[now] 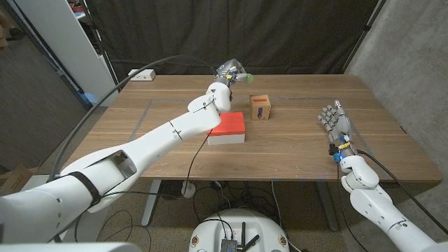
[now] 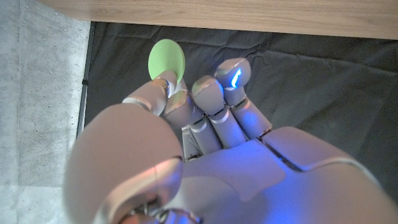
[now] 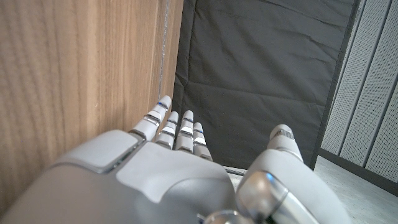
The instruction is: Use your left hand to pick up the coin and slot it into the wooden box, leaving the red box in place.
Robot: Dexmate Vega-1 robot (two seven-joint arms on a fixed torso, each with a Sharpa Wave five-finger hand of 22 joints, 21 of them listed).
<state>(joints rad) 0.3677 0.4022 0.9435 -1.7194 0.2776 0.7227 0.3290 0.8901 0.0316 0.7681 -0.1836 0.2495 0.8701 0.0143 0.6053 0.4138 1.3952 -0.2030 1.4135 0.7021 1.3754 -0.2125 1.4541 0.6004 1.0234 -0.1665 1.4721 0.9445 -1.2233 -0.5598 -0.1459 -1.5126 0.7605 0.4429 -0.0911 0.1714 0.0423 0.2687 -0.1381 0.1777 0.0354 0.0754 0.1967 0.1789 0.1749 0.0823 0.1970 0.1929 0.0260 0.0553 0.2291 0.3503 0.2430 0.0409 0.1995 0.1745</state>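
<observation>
My left hand point(image 1: 228, 73) is raised over the far middle of the table, behind the red box point(image 1: 227, 124), and pinches a pale green coin point(image 1: 250, 79) at its fingertips. In the left wrist view the coin point(image 2: 166, 60) stands up between the fingers of that hand point(image 2: 205, 143). The small wooden box point(image 1: 261, 107) with a purple slot label stands just right of the red box, in front of the raised hand. My right hand point(image 1: 334, 120) waits at the table's right side, fingers apart, holding nothing; the right wrist view shows its palm point(image 3: 180, 174).
The red box lies on a white base point(image 1: 225, 138) in the table's middle. A grey cable point(image 1: 133, 75) arcs over the far left of the table. Dark curtains hang behind the table's far edge point(image 1: 301, 75).
</observation>
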